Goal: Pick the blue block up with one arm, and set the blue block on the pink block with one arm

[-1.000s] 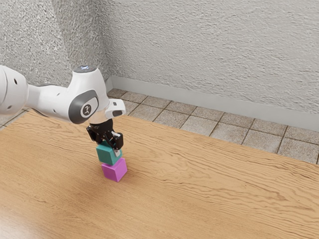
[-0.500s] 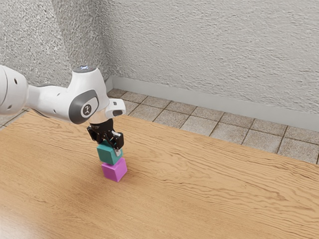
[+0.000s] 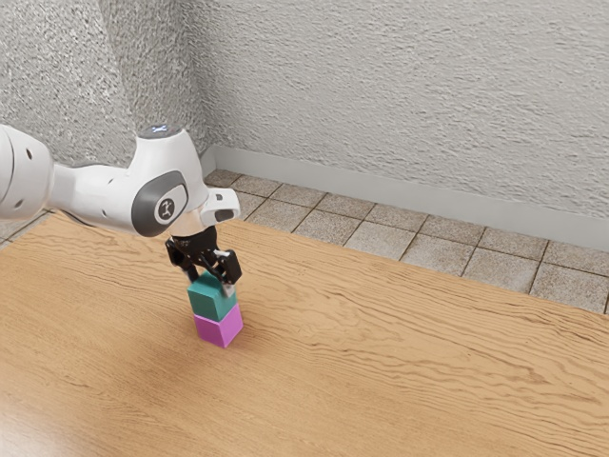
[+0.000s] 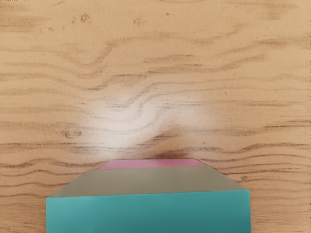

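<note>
Showing a blue block (image 3: pixel 211 299) stacked on a pink block (image 3: pixel 219 329) on a wooden table (image 3: pixel 400 381).
Resting squarely on top of the pink one, toward the exterior view's left and mid-depth on the table. Just above the stack, at the end of a white arm (image 3: pixel 105 195) reaching in from the exterior view's left: black jaws spread apart, tips beside the blue block's top, not pinching it.
</note>
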Motion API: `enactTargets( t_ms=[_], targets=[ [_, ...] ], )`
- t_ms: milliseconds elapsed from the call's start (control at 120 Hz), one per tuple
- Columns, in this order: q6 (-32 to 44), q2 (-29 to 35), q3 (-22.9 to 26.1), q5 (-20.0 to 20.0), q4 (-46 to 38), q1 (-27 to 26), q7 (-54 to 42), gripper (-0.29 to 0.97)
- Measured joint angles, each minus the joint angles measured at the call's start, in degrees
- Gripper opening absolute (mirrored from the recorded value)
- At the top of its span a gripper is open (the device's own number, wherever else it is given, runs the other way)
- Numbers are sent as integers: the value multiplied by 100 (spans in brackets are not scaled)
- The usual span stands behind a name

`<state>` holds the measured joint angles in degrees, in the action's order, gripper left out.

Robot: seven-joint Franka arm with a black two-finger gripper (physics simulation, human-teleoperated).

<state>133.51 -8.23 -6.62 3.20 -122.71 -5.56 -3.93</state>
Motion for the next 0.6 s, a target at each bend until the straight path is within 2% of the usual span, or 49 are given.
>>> enactTargets(
  t_ms=[167, 250, 367, 600],
  targets=[
    [-12, 118, -61, 3, 6, -11, -10, 66],
    [-139, 544, -138, -4, 165, 6, -11, 67],
    [-732, 1113, -154, -19, 808, 88, -11, 67],
    [-2103, 1205, -119, -157, 1403, -3, -6, 68]
  ],
)
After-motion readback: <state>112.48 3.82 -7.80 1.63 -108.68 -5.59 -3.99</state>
